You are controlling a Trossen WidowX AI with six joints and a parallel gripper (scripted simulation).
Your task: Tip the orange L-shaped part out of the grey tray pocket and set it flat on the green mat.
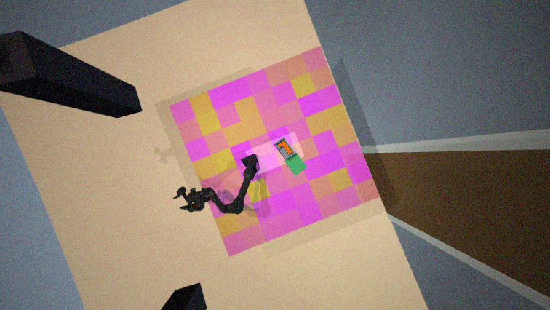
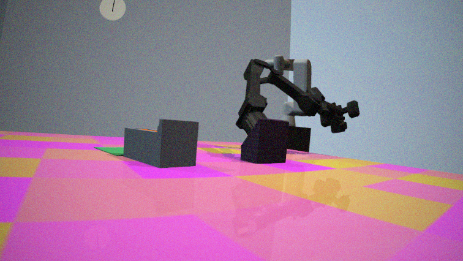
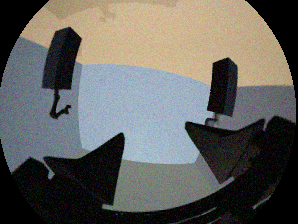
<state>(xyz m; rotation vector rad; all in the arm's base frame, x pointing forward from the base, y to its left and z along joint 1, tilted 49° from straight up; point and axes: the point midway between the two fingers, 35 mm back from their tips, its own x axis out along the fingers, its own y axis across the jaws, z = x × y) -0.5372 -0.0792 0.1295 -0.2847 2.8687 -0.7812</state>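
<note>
Orange L-shaped part [image 1: 286, 145] [image 2: 147, 130] in the pocket of the grey tray [image 1: 284, 153] [image 2: 177, 143]. Right beside the tray, green mat [image 1: 295, 164] [image 2: 111, 151]. Beneath both, patchwork surface in pink, magenta and yellow [image 1: 287, 201] [image 2: 106, 197]. Well apart from the tray, raised above the tabletop [image 1: 119, 165] [image 3: 165, 42], gripper [image 1: 178, 202] [image 2: 346, 117] [image 3: 154, 131] with fingers spread, holding nothing.

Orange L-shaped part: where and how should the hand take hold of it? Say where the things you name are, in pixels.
Likely by the long leg's free end, pinched across its narrow width from above, once tipped up: the orange part [image 1: 285, 146] lies sunk in the grey tray [image 1: 285, 153] [image 2: 142, 147], offering no sides now.
</note>
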